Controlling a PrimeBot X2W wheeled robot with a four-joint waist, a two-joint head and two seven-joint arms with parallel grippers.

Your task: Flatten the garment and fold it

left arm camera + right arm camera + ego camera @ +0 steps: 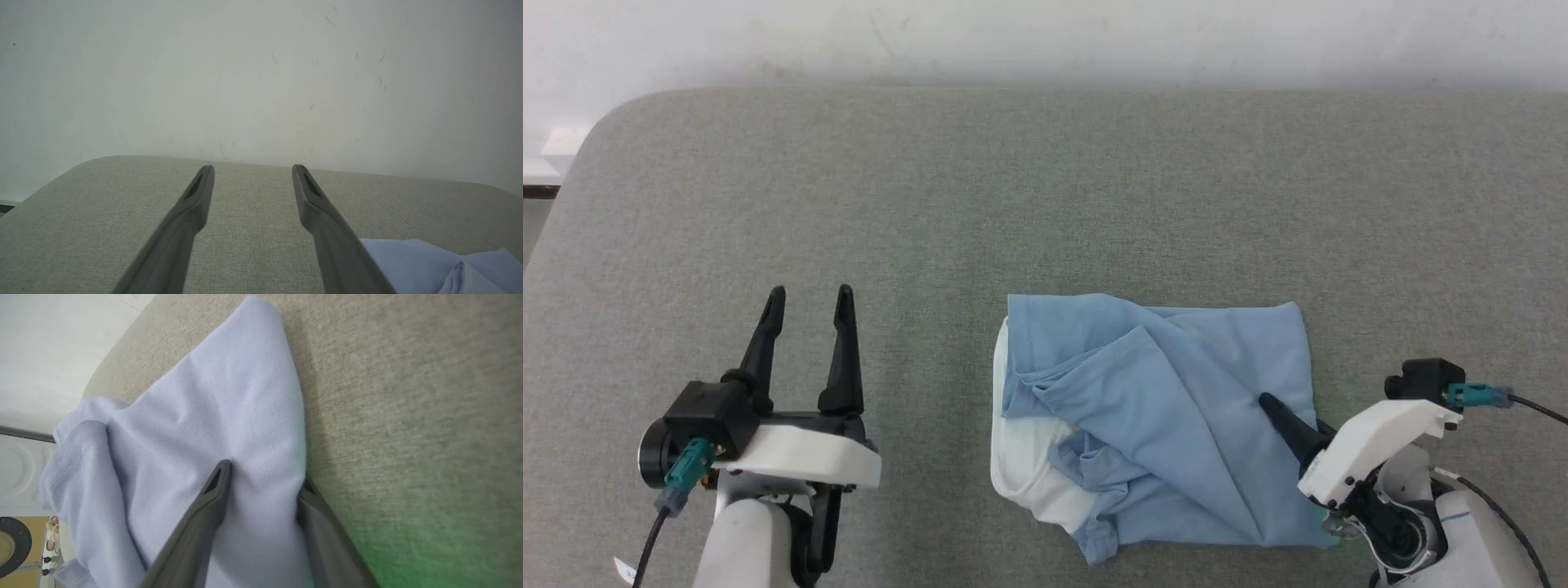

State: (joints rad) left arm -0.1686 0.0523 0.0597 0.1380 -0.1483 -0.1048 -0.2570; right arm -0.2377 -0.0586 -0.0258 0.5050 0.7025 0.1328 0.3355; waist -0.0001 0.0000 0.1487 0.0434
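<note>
The garment (1160, 392), a light blue shirt with white inner fabric showing at its left, lies crumpled and partly folded over on the grey padded table (1045, 180), right of centre. My right gripper (1278, 412) reaches into its right edge. In the right wrist view the right gripper (263, 477) stands open, with one finger on top of the garment (212, 408), the other at its edge, and cloth between them. My left gripper (810, 294) is open over bare table, well left of the garment. The left gripper (253, 169) holds nothing, and a corner of the garment (429, 261) shows at the lower right.
A pale wall (1045, 41) runs behind the table's far edge. The table's far left corner (613, 114) is rounded. Bare grey surface stretches behind and to both sides of the shirt.
</note>
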